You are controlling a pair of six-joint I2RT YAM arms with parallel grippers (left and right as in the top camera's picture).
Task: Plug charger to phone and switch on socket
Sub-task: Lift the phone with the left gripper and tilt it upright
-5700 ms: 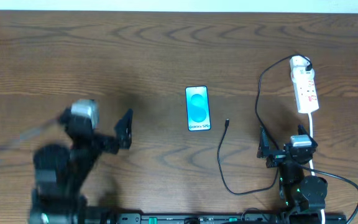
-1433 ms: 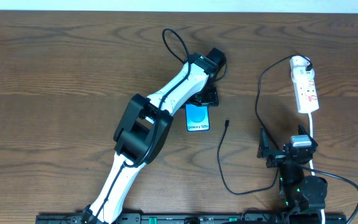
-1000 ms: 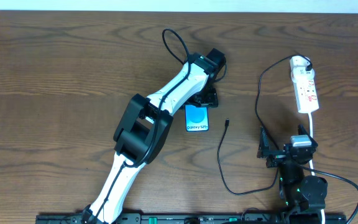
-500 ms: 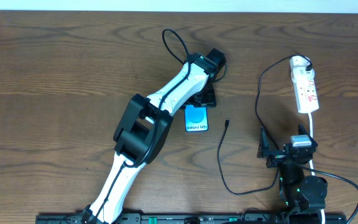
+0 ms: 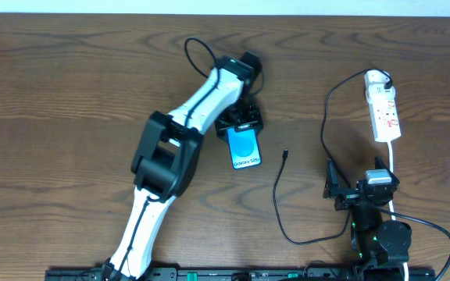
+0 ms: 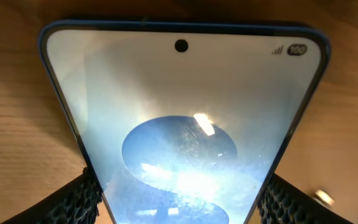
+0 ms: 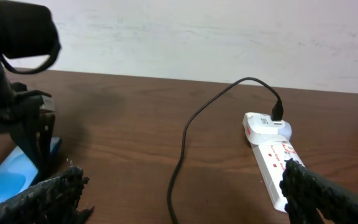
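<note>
The phone (image 5: 244, 148) lies tilted on the table, screen up and lit blue and white. My left gripper (image 5: 239, 122) is shut on the phone's top end; in the left wrist view the phone (image 6: 185, 112) fills the frame between the two black fingers of that gripper (image 6: 182, 199). The charger's black plug tip (image 5: 286, 154) lies free to the right of the phone, and its cable (image 5: 276, 204) loops toward the front. The socket (image 5: 383, 105) lies at the far right with the cable's other end plugged into it. My right gripper (image 5: 356, 190) is open and empty near the front right.
The right wrist view shows the black cable (image 7: 185, 140), the socket (image 7: 272, 155), the phone's blue edge (image 7: 14, 174) and the open right gripper (image 7: 182, 199). The socket's white cord (image 5: 393, 160) runs down beside the right arm. A pale wall stands behind the table.
My left arm has swung left with the phone in its grip. The phone's top end has moved left, so the phone now lies tilted. The right arm has not moved.
</note>
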